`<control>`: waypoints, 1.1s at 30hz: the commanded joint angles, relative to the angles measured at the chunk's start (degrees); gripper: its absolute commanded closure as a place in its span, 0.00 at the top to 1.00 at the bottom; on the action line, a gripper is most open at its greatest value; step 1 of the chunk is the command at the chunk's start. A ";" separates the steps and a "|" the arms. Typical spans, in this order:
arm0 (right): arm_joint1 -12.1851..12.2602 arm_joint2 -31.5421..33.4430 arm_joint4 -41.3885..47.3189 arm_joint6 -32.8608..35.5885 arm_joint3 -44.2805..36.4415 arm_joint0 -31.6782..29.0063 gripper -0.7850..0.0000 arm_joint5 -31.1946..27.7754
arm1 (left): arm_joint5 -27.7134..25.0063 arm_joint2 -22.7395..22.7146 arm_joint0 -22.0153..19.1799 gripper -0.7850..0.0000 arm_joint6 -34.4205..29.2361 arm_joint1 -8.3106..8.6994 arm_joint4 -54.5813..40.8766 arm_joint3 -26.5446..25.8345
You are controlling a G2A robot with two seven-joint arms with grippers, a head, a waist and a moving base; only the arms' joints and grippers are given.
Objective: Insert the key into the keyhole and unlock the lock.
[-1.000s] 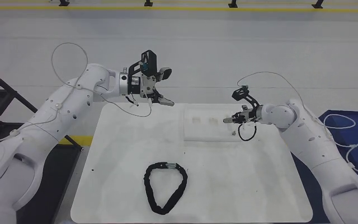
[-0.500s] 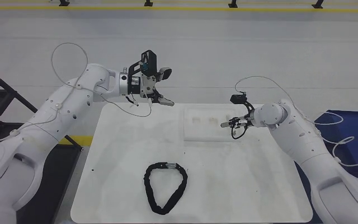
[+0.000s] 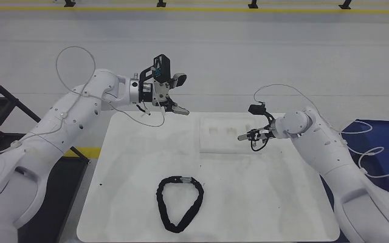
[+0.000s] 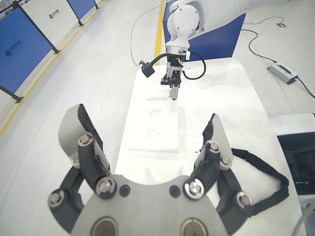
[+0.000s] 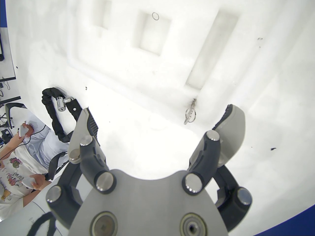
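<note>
right claw: jaws apart, nothing held; hangs low at 2 o'clock of the table, right above the key
left claw: jaws wide apart, empty; up over the table's far edge, 11 to 12 o'clock, well apart from the task's things
key: upright at 2 o'clock of the table, tip stuck in the foam tray near its corner; split ring on it
lock: chain loop in a black sleeve, 7 o'clock, near the front edge, well apart from the key; metal barrel at the loop's own 12 o'clock
key handling: likely light, thin, stiff metal, slick; stands upright so the head is free to pinch; best taken by the head with the blade left sticking out; the ring may swing and get in the way
lock handling: chain probably heavy and floppy, sleeve soft; barrel looks the only stiff part, so hold there to steady it; keyhole too small to make out
stage: key not yet picked up, loop closed
foam tray: white, 1 o'clock, three recesses; small loose ring at the middle recess rim
table: white, smooth, rounded corners, a few dark specks
room: pale floor, yellow line at the far side, blue panels along a walkway
</note>
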 commanded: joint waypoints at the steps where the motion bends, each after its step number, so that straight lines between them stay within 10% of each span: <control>1: 0.00 0.00 0.00 0.00 0.00 0.00 1.00 -0.03 | 0.00 0.00 0.00 1.00 0.00 0.00 -0.01 0.00; 23: -0.32 -0.69 -8.23 1.79 -9.78 -3.35 1.00 21.48 | 0.00 0.00 0.00 1.00 0.00 0.00 -0.01 0.00; 33: -0.77 -0.86 -11.74 0.73 -9.92 -3.59 0.44 23.30 | 0.00 0.00 0.00 1.00 0.00 0.00 -0.01 0.00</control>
